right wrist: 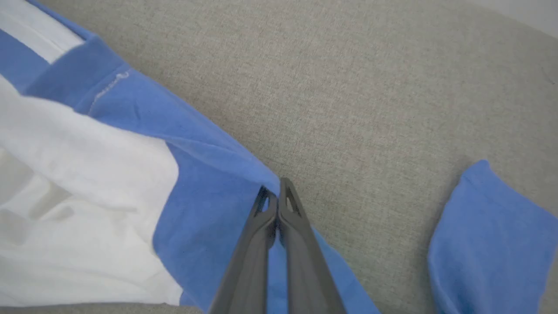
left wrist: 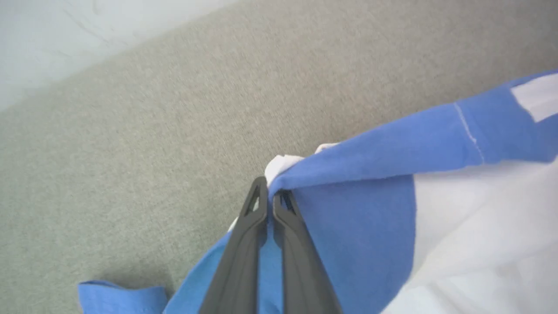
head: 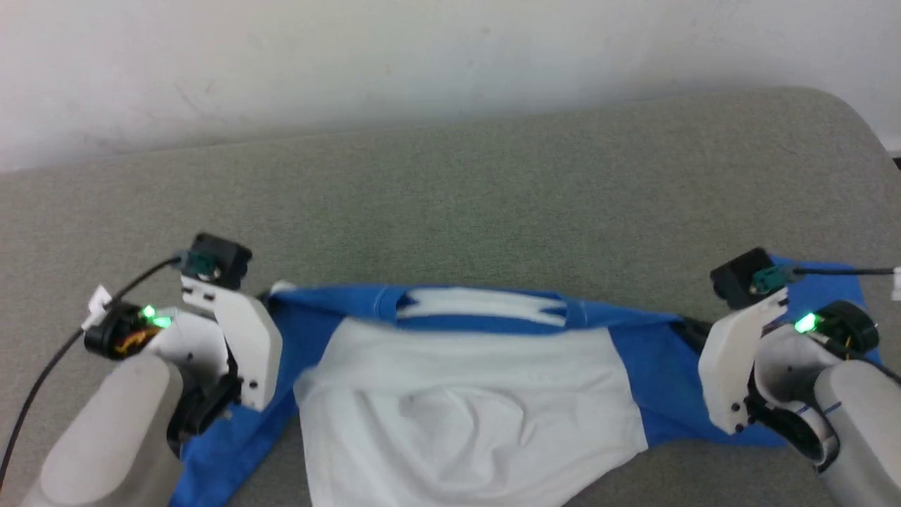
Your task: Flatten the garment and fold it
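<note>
The garment (head: 464, 394) lies with its blue collar toward the far side, its white body rumpled and running off the near edge of the head view. It is stretched between both grippers. My left gripper (left wrist: 270, 192) is shut on the blue shoulder edge of the garment (left wrist: 357, 226), where a bit of white cloth peeks out at the fingertips. My right gripper (right wrist: 277, 189) is shut on the other blue shoulder edge of the garment (right wrist: 205, 209). In the head view the left gripper (head: 264, 303) and right gripper (head: 693, 329) stand at the garment's two upper corners.
The garment rests on a grey fabric surface (head: 493, 197) that ends at a white wall (head: 352, 63) and rounds off at the far right. One blue sleeve (right wrist: 492, 235) lies bunched beyond my right gripper, and the other sleeve's cuff (left wrist: 122, 296) lies near my left gripper.
</note>
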You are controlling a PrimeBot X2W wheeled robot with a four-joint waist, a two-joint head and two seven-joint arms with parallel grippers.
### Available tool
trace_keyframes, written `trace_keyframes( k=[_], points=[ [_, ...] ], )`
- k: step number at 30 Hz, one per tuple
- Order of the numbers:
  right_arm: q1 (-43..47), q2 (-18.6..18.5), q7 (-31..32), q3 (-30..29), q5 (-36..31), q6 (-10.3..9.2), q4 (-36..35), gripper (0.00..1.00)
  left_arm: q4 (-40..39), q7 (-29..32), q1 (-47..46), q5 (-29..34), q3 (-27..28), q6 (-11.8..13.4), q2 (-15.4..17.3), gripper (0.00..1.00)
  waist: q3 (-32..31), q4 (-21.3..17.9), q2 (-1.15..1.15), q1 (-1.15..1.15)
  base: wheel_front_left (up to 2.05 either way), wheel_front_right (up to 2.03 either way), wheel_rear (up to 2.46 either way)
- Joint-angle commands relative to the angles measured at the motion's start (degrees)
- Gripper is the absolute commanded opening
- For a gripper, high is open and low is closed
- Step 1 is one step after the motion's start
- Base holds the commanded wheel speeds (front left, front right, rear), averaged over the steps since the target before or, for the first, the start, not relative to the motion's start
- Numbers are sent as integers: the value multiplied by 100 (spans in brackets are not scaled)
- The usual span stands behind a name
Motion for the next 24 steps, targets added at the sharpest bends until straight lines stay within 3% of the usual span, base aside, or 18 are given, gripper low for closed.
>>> trace_keyframes(
  k=[1, 7, 14, 24],
  points=[
    [-87, -57, -31, -84, -16, -12, -6, 0, 11, -104, -163, 70, 85, 75, -9, 0, -60, 57, 0, 0, 0, 0, 0],
    [-727, -115, -387, -457, -244, -12, -10, 0, 342, -911, -957, 161, 352, 174, -282, 0, -72, 85, 0, 0, 0, 0, 0],
    [-2551, 118, -1383, -865, -616, -12, 592, 0, 1376, -1967, -2788, 380, 629, 54, -494, 0, 233, -27, 0, 0, 0, 0, 0],
    [-5114, 619, -2875, -1163, -1116, -12, 1684, 0, 2616, -3264, -5291, 773, 791, -31, -559, 0, 1324, -173, 0, 0, 0, 0, 0]
  ],
)
